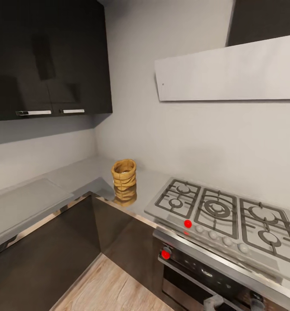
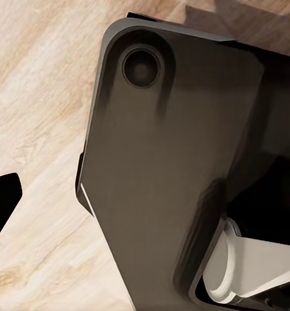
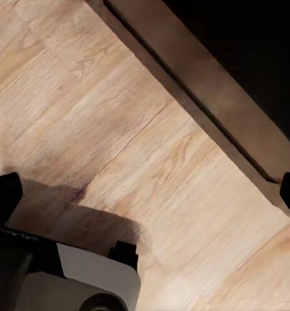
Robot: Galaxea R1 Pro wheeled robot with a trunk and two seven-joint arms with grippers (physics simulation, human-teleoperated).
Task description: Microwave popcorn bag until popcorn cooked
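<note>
popcorn bag (image 1: 124, 179): upright on the grey desk (image 1: 36, 196), in its corner, left of the gas hob (image 1: 224, 216) | claws: wrist views face wood floor (image 3: 119, 129), apart or together cannot tell

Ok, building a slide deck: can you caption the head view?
Popcorn bag upright on the grey countertop in the corner, beside the gas hob, under dark wall cabinets.

The tan popcorn bag (image 1: 124, 179) stands upright, rolled rim open, on the glossy grey tabletop (image 1: 75, 179) in the corner, beside the hob.
</note>
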